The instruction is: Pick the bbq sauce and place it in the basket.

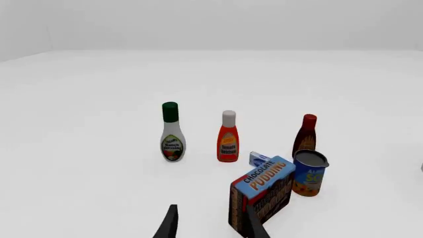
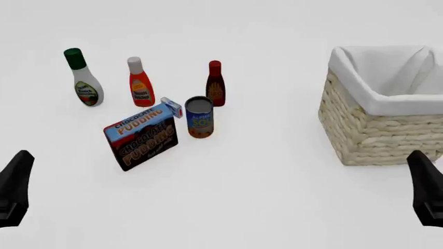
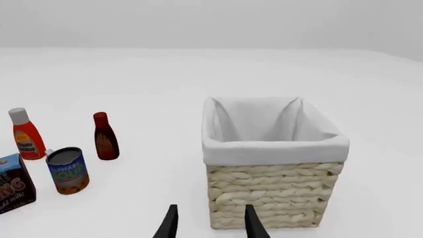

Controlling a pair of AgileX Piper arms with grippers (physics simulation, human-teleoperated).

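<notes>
The bbq sauce (image 2: 215,83), a small dark reddish-brown bottle with a red cap, stands upright left of centre on the table, just behind a can; it also shows in the wrist views (image 1: 306,136) (image 3: 104,136). The basket (image 2: 374,135), pale wicker with a white cloth lining, stands at the right (image 3: 274,193) and looks empty inside. My left gripper (image 2: 15,189) hangs low at the near left, open (image 1: 211,227), far from the bottle. My right gripper (image 2: 426,189) hangs at the near right, open (image 3: 211,225), just in front of the basket. Neither holds anything.
A white bottle with a green cap (image 2: 83,78) and an orange-red bottle with a white cap (image 2: 140,83) stand left of the sauce. A soup can (image 2: 199,117), a chocolate pudding box (image 2: 142,136) and a small blue-white carton (image 2: 171,107) sit in front of it.
</notes>
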